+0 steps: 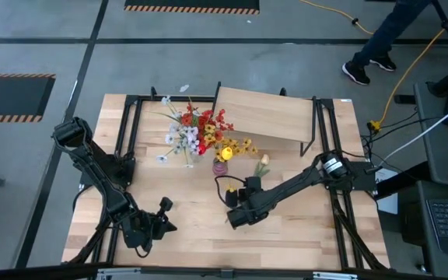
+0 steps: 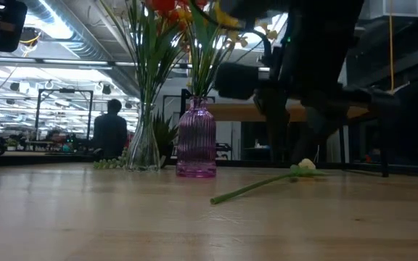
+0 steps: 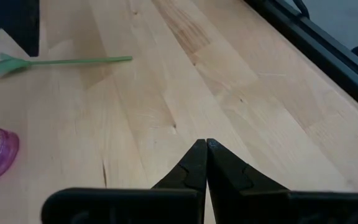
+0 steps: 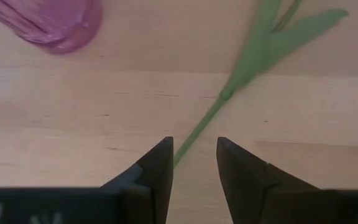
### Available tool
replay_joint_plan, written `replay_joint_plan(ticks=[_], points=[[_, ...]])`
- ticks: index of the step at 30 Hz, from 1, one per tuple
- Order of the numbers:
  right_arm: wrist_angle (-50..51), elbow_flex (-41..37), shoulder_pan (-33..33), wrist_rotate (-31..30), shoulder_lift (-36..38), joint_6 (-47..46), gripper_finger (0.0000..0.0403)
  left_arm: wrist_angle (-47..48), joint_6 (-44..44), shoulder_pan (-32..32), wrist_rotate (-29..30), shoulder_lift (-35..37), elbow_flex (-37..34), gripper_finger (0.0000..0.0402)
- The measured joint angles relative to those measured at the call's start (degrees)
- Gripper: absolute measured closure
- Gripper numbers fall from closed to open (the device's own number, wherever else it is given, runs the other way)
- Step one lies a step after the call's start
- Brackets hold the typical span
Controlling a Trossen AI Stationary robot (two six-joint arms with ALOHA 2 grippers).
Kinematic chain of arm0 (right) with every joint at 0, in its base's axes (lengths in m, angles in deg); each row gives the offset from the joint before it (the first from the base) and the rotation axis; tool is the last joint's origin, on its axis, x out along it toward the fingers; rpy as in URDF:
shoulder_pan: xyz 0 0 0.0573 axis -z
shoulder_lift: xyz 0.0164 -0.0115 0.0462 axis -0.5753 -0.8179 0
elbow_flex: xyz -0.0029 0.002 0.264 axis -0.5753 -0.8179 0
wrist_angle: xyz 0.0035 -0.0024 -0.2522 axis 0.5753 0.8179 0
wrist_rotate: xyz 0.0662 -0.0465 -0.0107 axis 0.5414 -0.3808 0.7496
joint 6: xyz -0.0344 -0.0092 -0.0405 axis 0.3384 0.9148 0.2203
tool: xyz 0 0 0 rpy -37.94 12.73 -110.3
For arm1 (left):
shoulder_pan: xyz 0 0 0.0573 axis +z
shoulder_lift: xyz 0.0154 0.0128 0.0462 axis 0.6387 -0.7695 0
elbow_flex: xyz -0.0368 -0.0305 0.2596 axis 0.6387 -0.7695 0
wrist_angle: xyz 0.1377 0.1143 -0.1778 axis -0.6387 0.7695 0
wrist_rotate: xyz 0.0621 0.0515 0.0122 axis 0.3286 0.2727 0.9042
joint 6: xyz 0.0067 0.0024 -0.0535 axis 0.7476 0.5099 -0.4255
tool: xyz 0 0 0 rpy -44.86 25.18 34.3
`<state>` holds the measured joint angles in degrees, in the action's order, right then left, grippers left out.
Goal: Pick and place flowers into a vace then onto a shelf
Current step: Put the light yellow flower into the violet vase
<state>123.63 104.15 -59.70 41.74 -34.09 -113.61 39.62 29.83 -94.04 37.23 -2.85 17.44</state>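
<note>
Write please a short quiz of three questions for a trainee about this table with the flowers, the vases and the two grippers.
1. True or false: the right gripper is open above the loose flower stem.
2. The left gripper is: A open, B shut.
3. What colour is the ribbed vase?

Key: 1 true; 2 B; 3 purple.
</note>
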Motion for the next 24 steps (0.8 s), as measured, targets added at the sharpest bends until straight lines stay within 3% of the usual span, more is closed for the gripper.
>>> replay_joint_plan(ticks=[13,18,24], points=[[-0.01,0.00,0.57,-0.19,-3.71,-9.83,0.0278,-0.02,0.44,0.00,-0.07,0.00,-0.02,0.0397],[-2.15,0.00,1.09,-4.54,-4.63,-12.32,0.0278,-0.02,0.44,0.00,-0.07,0.00,-0.02,0.0400],[-0.66,0.13,2.41,-0.37,-4.55,-10.26,0.0278,-0.02,0.44,0.00,-1.00,0.00,-0.02,0.0398]])
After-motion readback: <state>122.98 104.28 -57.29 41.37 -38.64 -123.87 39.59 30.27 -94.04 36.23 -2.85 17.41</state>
